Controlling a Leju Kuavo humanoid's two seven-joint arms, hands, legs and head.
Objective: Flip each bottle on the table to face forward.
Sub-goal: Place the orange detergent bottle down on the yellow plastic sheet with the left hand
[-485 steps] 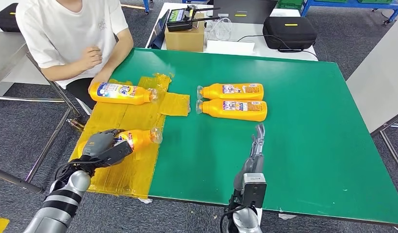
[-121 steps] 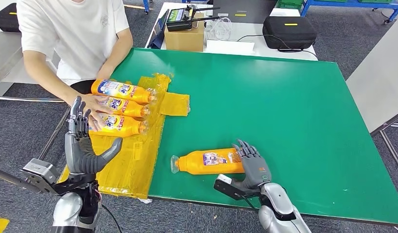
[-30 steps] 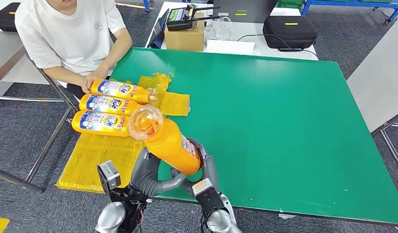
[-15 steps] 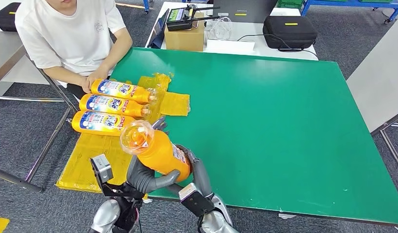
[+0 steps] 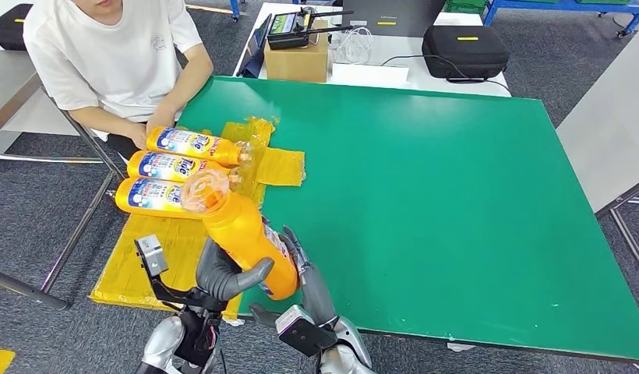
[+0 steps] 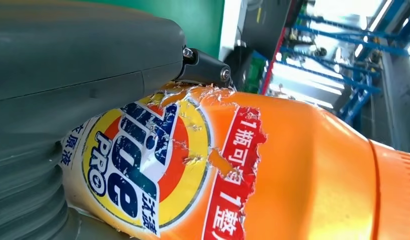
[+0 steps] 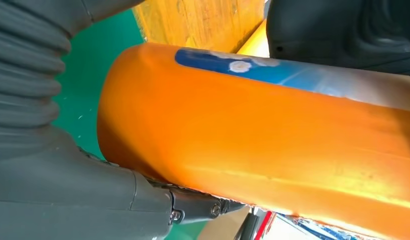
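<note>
The left hand is wrapped around one orange bottle (image 5: 242, 238), held in the air above the near left corner of the green table (image 5: 457, 195) with its clear cap tilted up toward the camera. The left hand (image 5: 223, 273) grips the lower body from the left, and the left wrist view shows the front label against its thumb. The right hand (image 5: 301, 269) is open beside it on the right. Three more bottles (image 5: 164, 167) lie label-up in a row on the yellow sheet (image 5: 157, 257), beside a seated person (image 5: 114, 54). This looks like the handover and turning step for the last bottle. The next move probably calls for lowering it onto the sheet just below that row, label upward, then loosening the left hand's grip
</note>
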